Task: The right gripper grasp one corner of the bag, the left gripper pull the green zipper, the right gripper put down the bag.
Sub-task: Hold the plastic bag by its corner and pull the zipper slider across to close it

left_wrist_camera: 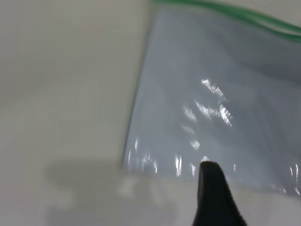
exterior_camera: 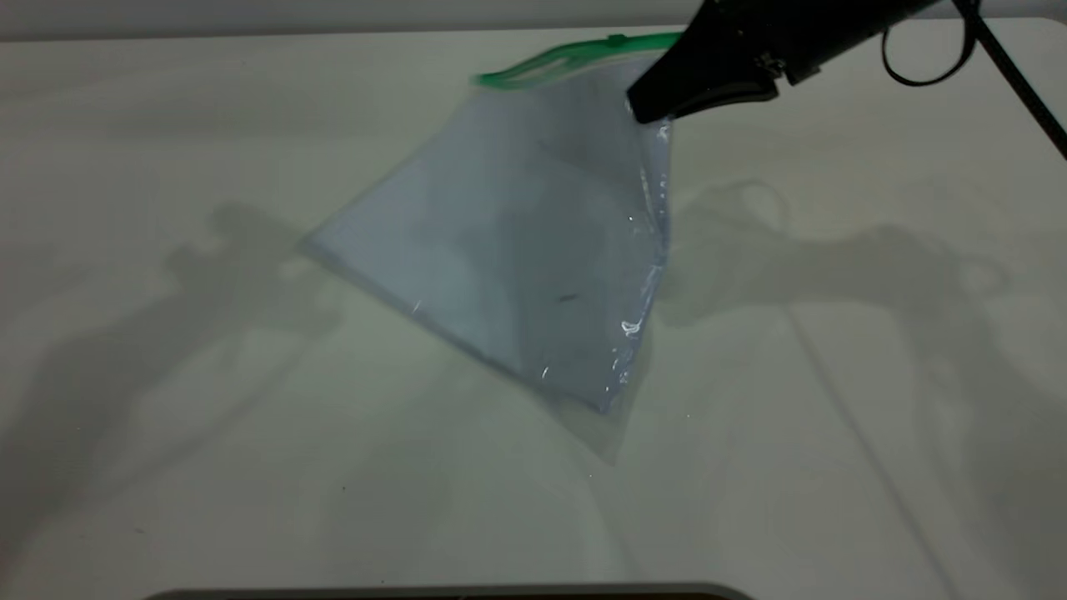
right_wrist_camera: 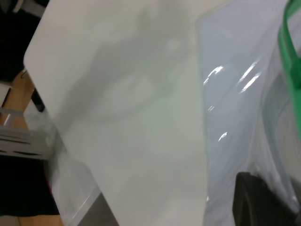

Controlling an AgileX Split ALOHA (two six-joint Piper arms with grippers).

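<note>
The bag (exterior_camera: 517, 250) is a clear pouch with pale blue-grey sheets inside. It hangs tilted, its far corner lifted and its low corner resting on the white table (exterior_camera: 208, 458). The green zipper (exterior_camera: 567, 58) runs along its top edge, with a small tab (exterior_camera: 615, 38). My right gripper (exterior_camera: 646, 108) is shut on the bag at the corner where the green strip meets the shiny side edge. In the right wrist view, a black finger (right_wrist_camera: 256, 202) presses on the plastic (right_wrist_camera: 235, 94) beside the green strip (right_wrist_camera: 288, 52). In the left wrist view, one black finger (left_wrist_camera: 212, 188) points at the bag (left_wrist_camera: 211, 84), just short of its near edge.
A looped black cable (exterior_camera: 925, 58) hangs behind the right arm. A dark rim (exterior_camera: 450, 593) shows at the table's front edge. The right wrist view shows the table's side edge (right_wrist_camera: 61, 141) with a metal frame (right_wrist_camera: 19, 141) and dark floor beyond.
</note>
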